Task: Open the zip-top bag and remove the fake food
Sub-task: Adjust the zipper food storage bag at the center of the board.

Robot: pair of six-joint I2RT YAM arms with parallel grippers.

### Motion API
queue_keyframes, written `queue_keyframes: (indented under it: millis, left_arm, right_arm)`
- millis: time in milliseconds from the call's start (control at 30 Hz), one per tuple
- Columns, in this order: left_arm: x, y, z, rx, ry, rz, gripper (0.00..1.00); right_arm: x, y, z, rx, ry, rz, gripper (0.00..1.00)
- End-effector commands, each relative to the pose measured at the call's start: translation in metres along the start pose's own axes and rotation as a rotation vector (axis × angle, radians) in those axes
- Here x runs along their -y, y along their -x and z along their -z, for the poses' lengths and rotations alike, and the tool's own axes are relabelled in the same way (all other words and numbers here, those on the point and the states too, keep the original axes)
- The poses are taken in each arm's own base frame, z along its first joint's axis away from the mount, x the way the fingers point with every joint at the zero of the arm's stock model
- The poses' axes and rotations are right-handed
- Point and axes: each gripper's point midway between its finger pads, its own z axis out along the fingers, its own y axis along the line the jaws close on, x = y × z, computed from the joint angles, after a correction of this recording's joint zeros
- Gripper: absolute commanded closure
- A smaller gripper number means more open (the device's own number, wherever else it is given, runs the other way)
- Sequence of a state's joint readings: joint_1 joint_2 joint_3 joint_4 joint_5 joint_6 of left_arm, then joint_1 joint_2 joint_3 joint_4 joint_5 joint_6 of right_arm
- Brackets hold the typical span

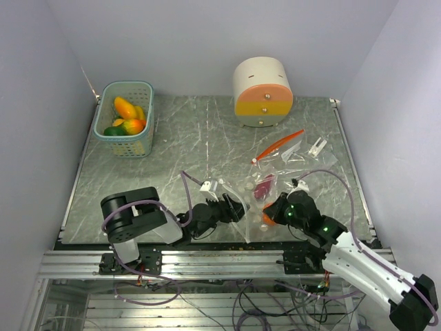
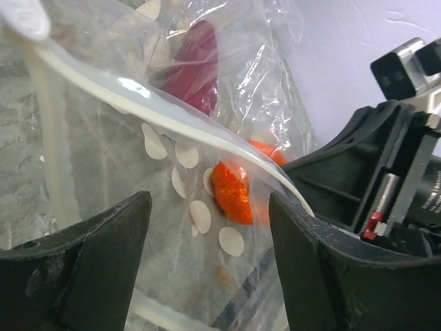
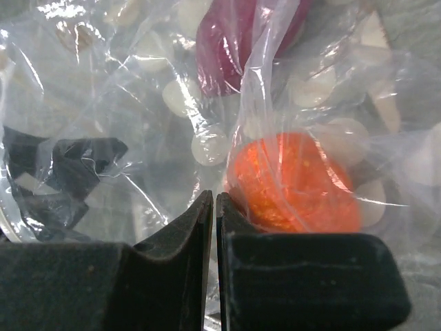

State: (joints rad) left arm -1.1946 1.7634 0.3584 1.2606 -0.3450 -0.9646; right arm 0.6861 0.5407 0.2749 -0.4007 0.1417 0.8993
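Observation:
The clear zip-top bag [image 1: 256,181], dotted white, lies near the table's front edge between my two grippers. Inside it are an orange fake food piece [image 1: 267,219] and a dark red piece [image 1: 264,187]. My left gripper [image 1: 236,208] is open, its fingers on either side of bag film, with the bag's white zip strip [image 2: 172,117] arching above and the orange piece [image 2: 231,193] just beyond. My right gripper [image 1: 274,209] is shut on a fold of bag film [image 3: 214,196], right beside the orange piece [image 3: 296,183]. The dark red piece [image 3: 227,48] lies farther in.
A teal basket [image 1: 141,141] at the back left holds yellow, orange and green fake fruit [image 1: 127,114]. A cream-and-orange round container [image 1: 262,91] stands at the back. A second clear bag with an orange zip strip [image 1: 279,145] lies behind the first bag.

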Motion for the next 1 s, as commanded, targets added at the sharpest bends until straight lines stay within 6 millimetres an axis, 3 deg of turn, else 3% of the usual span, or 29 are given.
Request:
queue_keyframes:
  millis: [0, 233, 367, 467, 533, 600, 700, 867, 967]
  left_arm:
    - [0.003, 0.007, 0.000, 0.025, 0.023, -0.050, 0.21]
    - [0.001, 0.008, 0.005, 0.031, 0.045, -0.076, 0.21]
    - [-0.001, 0.006, 0.005, 0.029, 0.063, -0.093, 0.20]
    - [-0.004, 0.005, 0.005, 0.032, 0.067, -0.092, 0.20]
    - [-0.005, 0.004, 0.005, 0.034, 0.067, -0.088, 0.21]
    - [-0.005, 0.003, 0.004, 0.033, 0.066, -0.086, 0.21]
    - [-0.006, -0.001, 0.003, 0.026, 0.059, -0.084, 0.21]
    - [-0.002, -0.001, 0.004, 0.024, 0.037, -0.080, 0.21]
    - [0.000, 0.004, 0.009, 0.028, 0.031, -0.084, 0.26]
  right_arm:
    - [0.001, -0.022, -0.016, -0.066, 0.033, -0.033, 0.93]
    - [-0.006, -0.035, -0.034, -0.100, 0.101, -0.005, 0.94]
    - [-0.022, -0.014, -0.033, -0.081, 0.094, 0.056, 0.92]
    - [-0.039, 0.026, -0.021, 0.015, 0.065, 0.111, 0.71]
    - [-0.041, 0.049, -0.008, 0.086, 0.030, 0.133, 0.50]
    - [-0.038, 0.069, 0.003, 0.157, -0.014, 0.149, 0.39]
    - [-0.029, 0.079, 0.011, 0.189, -0.079, 0.165, 0.33]
    - [-0.018, 0.074, 0.004, 0.173, -0.126, 0.164, 0.33]
    - [-0.001, 0.078, 0.004, 0.199, -0.217, 0.166, 0.34]
